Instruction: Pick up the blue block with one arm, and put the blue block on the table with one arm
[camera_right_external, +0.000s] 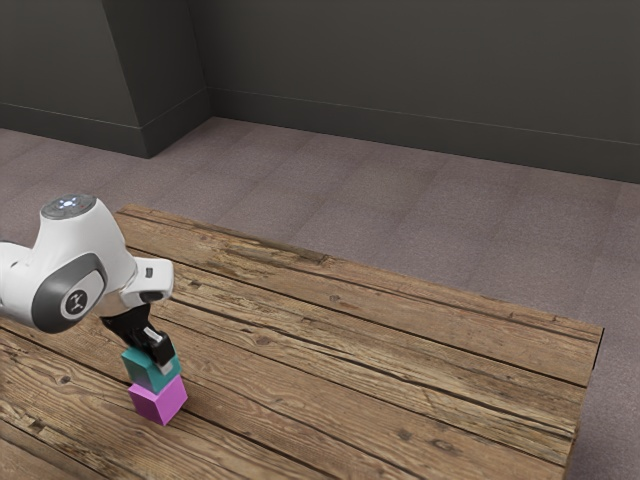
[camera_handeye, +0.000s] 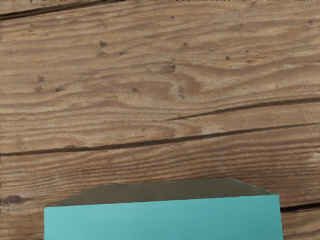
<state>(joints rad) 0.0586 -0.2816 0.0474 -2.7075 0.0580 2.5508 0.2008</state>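
Dark wall (camera_right_external: 420, 70) and greyish floor (camera_right_external: 350, 180) back the exterior view; on the plank counter (camera_right_external: 350, 340), lower left of frame, magenta block (camera_right_external: 158, 403) sits beneath the teal-blue block (camera_right_external: 141, 372), with the end effector (camera_right_external: 160, 362) at the latter, apart or clamped: cannot tell. Wrist view: wood grain across most of the frame, blue block's teal face along the lower edge.

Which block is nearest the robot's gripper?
The blue-green cube on top, right at the black gripper. The bright pink cube is underneath, farther from it.
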